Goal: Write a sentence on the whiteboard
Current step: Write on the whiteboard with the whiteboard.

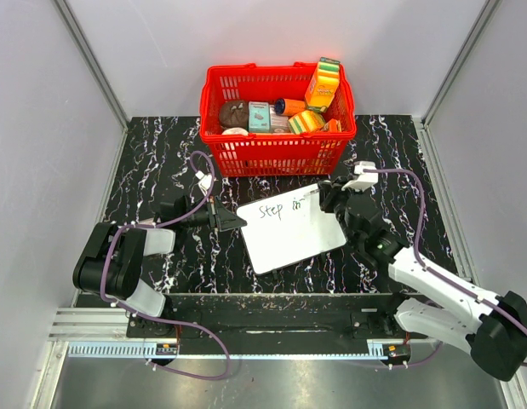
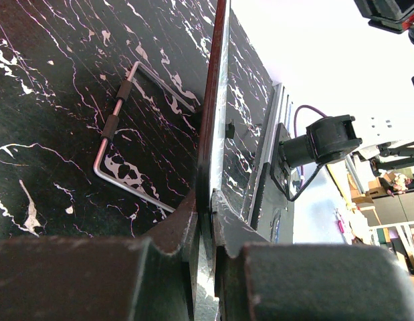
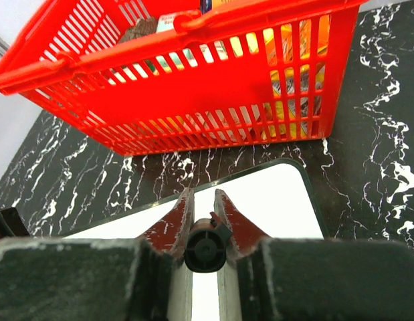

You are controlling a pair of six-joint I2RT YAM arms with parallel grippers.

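Jaws were clamped: left gripper (image 2: 205, 200) on the whiteboard (image 1: 293, 243) edge, right gripper (image 3: 204, 198) on a marker (image 3: 205, 249). The sentence (image 1: 280, 210) near the basket (image 1: 280, 153) was judged unfinished; more steady strokes were needed.

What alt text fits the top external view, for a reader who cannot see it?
A whiteboard on a black table bears the sentence so far: "Step" and a started word. The left gripper clamps its left edge; the right gripper holds a marker at its far right corner. A full red basket stands behind it.
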